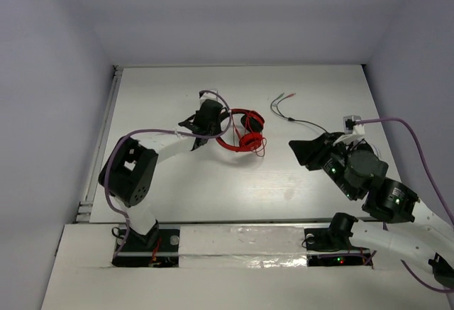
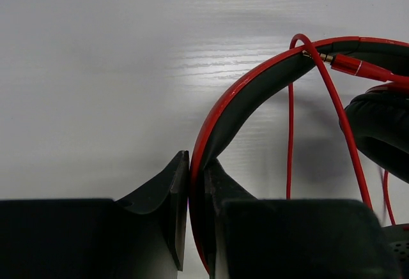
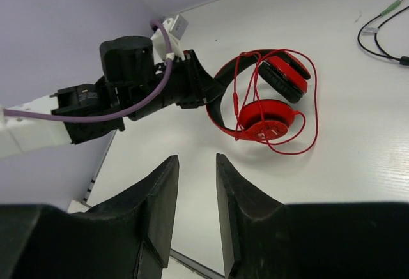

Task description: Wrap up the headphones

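L jaws clamp headphones (image 2: 249,90) by band; R jaws apart.

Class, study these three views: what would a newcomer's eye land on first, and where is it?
The red headphones in the middle of the table stand out, with their thin red cable looped loosely over them. The left end effector is shut on their headband, while the right end effector hangs open and empty to their right.

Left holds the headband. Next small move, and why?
Probably move the right gripper to the slack cable: the left gripper is shut on the headphones at the headband, the right is open and empty, and the cable lies in loose loops.
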